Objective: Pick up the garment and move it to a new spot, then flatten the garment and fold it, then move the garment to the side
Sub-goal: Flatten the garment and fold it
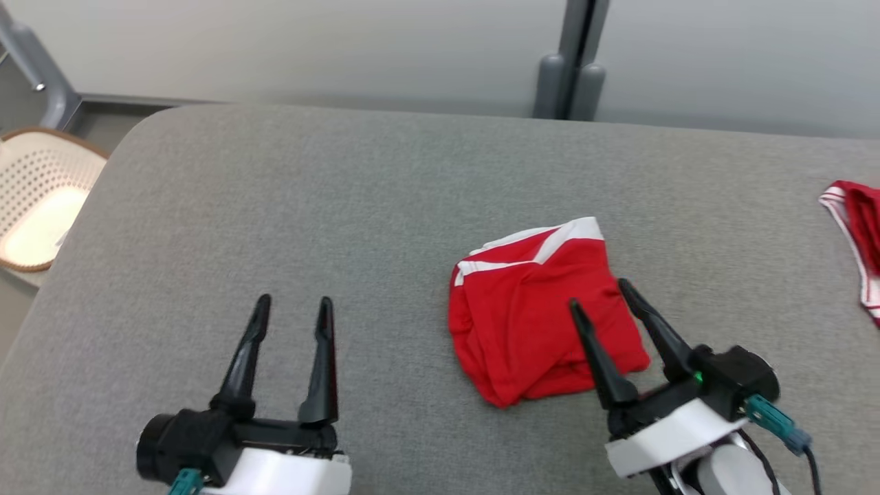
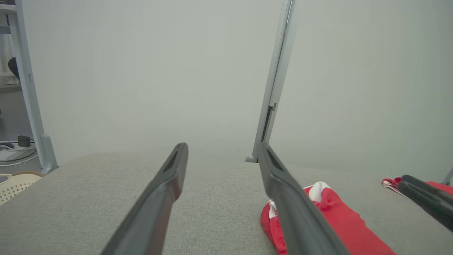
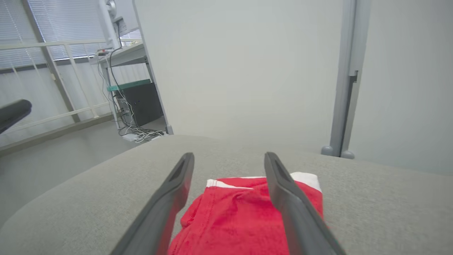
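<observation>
The red garment (image 1: pixel 529 316) with white bands lies bunched in a rough fold on the grey padded table (image 1: pixel 275 192), right of the middle and toward the near edge. Its layers overlap, so its underside and exact shape are hard to make out. The right gripper (image 1: pixel 598 294) hangs over the garment's near right corner with its two fingers spread apart and nothing between them. From the head view its dark tips cover part of the cloth, but they do not touch it. In the right wrist view the garment (image 3: pixel 233 219) runs off the bottom edge between and beneath those fingers. The left gripper (image 1: pixel 293 302) is well to the left over bare table, fingers also parted and empty; its wrist is cut off at the bottom of the view. A second red and white cloth (image 1: pixel 859 234) lies at the far right, mostly cut off. A pale perforated basket (image 1: pixel 34 199) sits beyond the table's left edge, only partly in view.
</observation>
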